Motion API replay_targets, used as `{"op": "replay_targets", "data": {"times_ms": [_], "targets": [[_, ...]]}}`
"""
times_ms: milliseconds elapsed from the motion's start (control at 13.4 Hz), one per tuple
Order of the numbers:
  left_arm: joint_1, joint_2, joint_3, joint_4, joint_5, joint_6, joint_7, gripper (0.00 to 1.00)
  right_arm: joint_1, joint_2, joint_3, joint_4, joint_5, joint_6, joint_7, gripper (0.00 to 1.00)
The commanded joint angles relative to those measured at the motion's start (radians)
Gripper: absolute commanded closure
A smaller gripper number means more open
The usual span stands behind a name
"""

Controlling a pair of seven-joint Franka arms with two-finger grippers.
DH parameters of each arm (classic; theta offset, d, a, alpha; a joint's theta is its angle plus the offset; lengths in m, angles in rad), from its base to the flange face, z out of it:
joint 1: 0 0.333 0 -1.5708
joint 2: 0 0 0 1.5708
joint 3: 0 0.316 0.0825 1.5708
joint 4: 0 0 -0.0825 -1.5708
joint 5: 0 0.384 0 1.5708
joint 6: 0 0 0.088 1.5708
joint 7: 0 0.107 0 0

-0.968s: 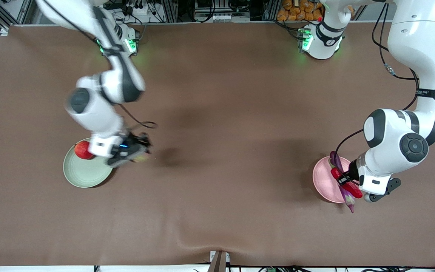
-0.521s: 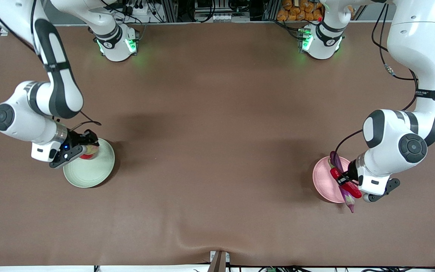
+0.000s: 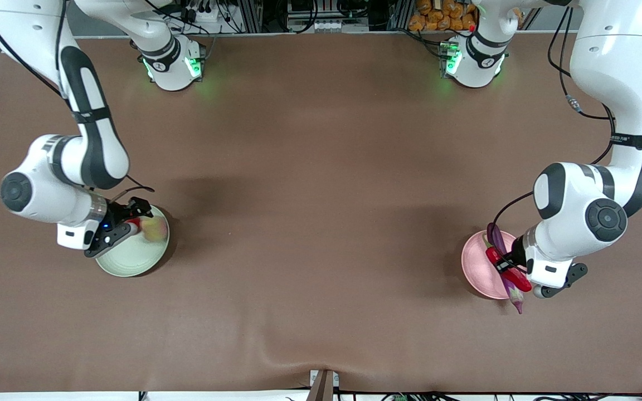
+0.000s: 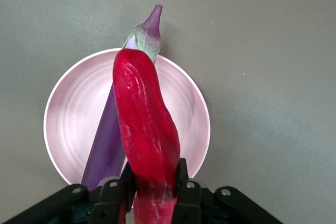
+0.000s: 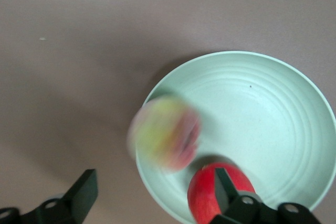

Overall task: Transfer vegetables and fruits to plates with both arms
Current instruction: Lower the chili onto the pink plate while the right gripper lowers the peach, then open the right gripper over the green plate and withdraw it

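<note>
Right gripper (image 3: 134,220): jaws released over green plate (image 3: 126,262). Peach (image 3: 154,229) blurred at plate rim, beside apple (image 5: 218,192); may roll onto surface.

Left gripper (image 4: 152,190): jaws clenched on chili (image 3: 507,268) over pink plate (image 3: 477,262), eggplant (image 4: 107,142) beneath; chili may slide off it.

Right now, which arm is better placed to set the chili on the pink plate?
Left: the left tool is shut on the chili, over the pink plate and eggplant.
</note>
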Motion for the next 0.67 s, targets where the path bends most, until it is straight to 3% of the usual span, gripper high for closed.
{"op": "replay_targets", "data": {"times_ms": [0, 372, 596], "targets": [[0.000, 0.016, -0.002, 0.023, 0.018, -0.001, 0.017, 1.00, -0.035, -0.018, 0.010, 0.054, -0.003, -0.099, -0.007, 0.00], [-0.008, 0.025, -0.002, 0.021, 0.020, 0.005, 0.015, 1.00, -0.081, -0.289, 0.019, 0.060, -0.057, -0.334, 0.191, 0.00], [-0.011, 0.017, -0.004, 0.021, 0.020, 0.005, 0.011, 1.00, -0.161, -0.346, 0.059, 0.168, -0.117, -0.436, 0.306, 0.00]]}}
